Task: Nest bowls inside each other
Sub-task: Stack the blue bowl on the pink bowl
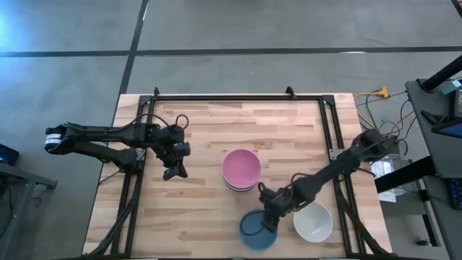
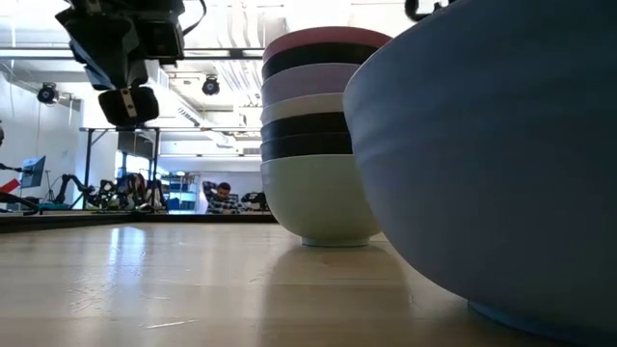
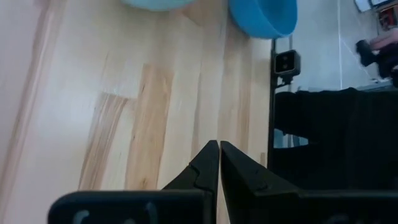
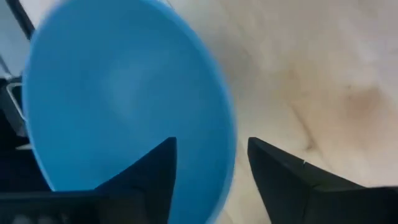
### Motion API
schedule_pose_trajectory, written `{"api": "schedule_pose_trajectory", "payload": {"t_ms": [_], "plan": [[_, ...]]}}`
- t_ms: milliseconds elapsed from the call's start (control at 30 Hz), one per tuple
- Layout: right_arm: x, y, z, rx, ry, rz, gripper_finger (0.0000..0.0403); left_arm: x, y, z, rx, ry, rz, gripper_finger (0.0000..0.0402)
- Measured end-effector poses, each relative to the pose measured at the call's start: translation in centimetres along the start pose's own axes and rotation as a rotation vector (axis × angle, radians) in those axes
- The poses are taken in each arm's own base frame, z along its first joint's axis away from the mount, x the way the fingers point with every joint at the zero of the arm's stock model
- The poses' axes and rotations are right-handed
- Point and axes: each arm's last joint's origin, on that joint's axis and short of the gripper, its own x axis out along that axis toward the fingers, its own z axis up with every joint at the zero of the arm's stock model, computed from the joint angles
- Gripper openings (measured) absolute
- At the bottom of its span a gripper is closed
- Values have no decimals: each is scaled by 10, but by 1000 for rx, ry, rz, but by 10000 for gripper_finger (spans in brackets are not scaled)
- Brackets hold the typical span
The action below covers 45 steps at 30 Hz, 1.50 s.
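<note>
Right gripper (image 4: 208,165) sits at the table's (image 1: 202,217) near edge with its fingers spread on either side of the blue bowl's (image 1: 257,230) rim, one inside and one outside. White bowl (image 1: 313,222) rests just beside the blue one. Nested stack (image 2: 323,135), topped by the pink bowl (image 1: 240,167), stands at mid-table. Left gripper (image 3: 219,163) hangs above the table's left part, fingers pressed together, holding nothing.

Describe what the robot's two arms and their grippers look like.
Both arms are dark, slim and jointed, with black cables looped along them. The left arm has a white band near its base. The left gripper and right gripper each carry two black, tapering jaws.
</note>
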Motion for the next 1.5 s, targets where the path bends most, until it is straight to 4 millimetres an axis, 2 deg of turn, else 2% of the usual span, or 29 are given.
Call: {"api": "schedule_pose_trajectory", "payload": {"t_ms": [100, 267, 433, 533, 733, 967, 1133, 1300, 1400, 1500], "plan": [[12, 4, 2, -22, 48, 6, 153, 0, 1, -3, -6, 5, -1, 0], [24, 10, 3, -45, 117, 10, 27, -1, 0, -3, 1, -5, -6, 0], [17, 17, 6, -85, 116, 43, 10, -2, 0, -3, -1, -8, -7, 0], [4, 17, 7, -94, 112, 7, 9, -2, 0, -3, -4, -6, -7, 0], [-37, 17, 11, -145, 117, -46, 8, -1, 0, -2, 0, -11, -9, 0], [-107, 9, 28, -195, -32, -49, 8, 0, 0, 0, 6, -22, -10, 0], [-155, -7, 51, -195, -223, 6, 8, 0, -4, 11, 3, -118, -49, 0], [-196, -27, 78, -241, -423, 73, 8, -3, -14, 30, -12, -276, -142, 0], [-215, -39, 96, -218, -540, 120, 8, -7, -22, 42, -21, -386, -227, 0], [-228, -51, 113, -194, -567, 222, 8, -12, -29, 52, 26, -476, -285, 0]]}}
